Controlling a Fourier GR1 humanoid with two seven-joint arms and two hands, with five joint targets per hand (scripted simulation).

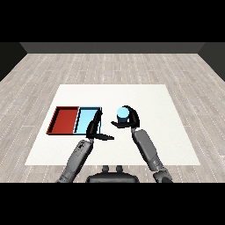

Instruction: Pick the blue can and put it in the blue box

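Grey forearms come in nearest me. My left hand (96, 132) rests with fingers straight at the near edge of the blue box (83, 124), grasping nothing. Farther out, my right hand (128, 118) curls round the blue can (122, 114), just right of that box and apparently raised off the white table (145, 96). I judge the can light, rigid and smooth, best held around its side. Just left of the blue box lies the red tray (63, 120).
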